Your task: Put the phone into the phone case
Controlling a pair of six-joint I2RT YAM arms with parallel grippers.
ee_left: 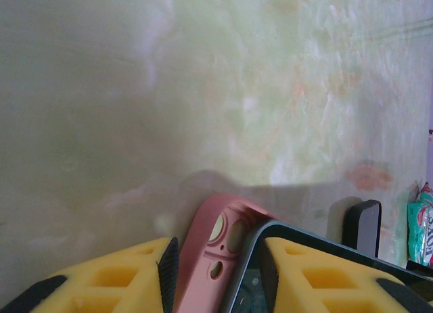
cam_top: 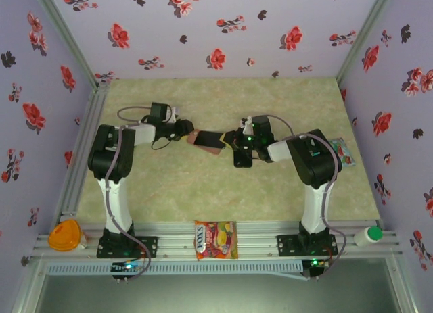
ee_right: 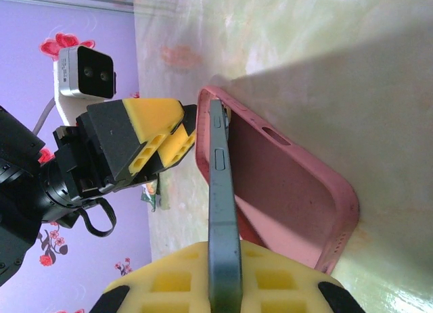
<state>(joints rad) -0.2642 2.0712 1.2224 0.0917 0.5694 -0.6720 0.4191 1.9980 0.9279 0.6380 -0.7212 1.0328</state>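
Top external view: the left claw and the right claw meet at the centre of the frame, above the surface.
The left claw is clenched on the camera-hole end of the pink phone case. The right claw is clenched on the phone. In the right wrist view, the phone slants over the case, with its far end in the camera-hole end.

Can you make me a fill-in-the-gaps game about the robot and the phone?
The phone case is ____.
The right gripper pinches the phone; the left gripper grips the ____.
The purple walls are printed with ____.
Missing words: pink, case, flowers.
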